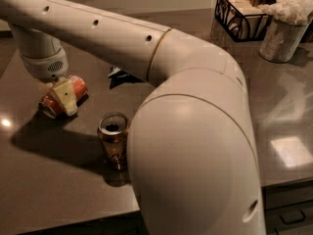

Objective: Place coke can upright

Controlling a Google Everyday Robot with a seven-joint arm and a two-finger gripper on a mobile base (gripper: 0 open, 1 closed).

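The coke can (78, 86) lies on its side on the table (44, 180), left of and beyond the upright brown can (113, 140), with the gripper (65, 101) directly over it, grip state indeterminable.

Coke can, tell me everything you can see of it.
The coke can is red-orange, metallic-looking, with a silver end facing the near left. It lies on its side on the dark countertop, at the left. The pincer sits over its middle, hiding part of it; nothing else touches it.
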